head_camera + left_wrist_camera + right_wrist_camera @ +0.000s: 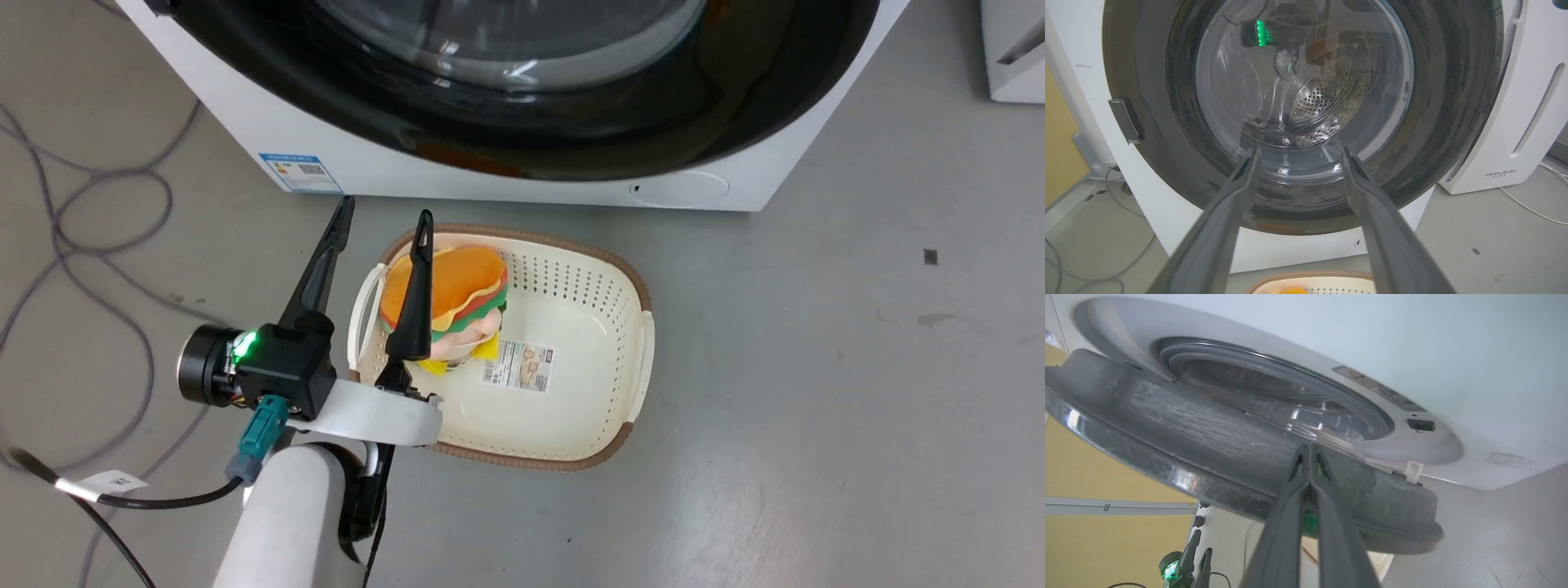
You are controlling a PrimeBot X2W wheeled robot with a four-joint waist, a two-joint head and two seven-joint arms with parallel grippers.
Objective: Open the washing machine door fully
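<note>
At left, the left gripper hangs spread and empty near a basket. Centre, the washing machine door stands ajar. The right gripper, pressed together, sits at its inner face; it should sweep outward steadily, following the hinge's arc.

The left tool has its two long dark fingers spread wide, pointing up and away from the black wrist, where a green light glows. Below the wrist is the pale forearm. The right tool has its fingers pressed together, tips meeting, rising from the bottom of its wrist view.
</note>
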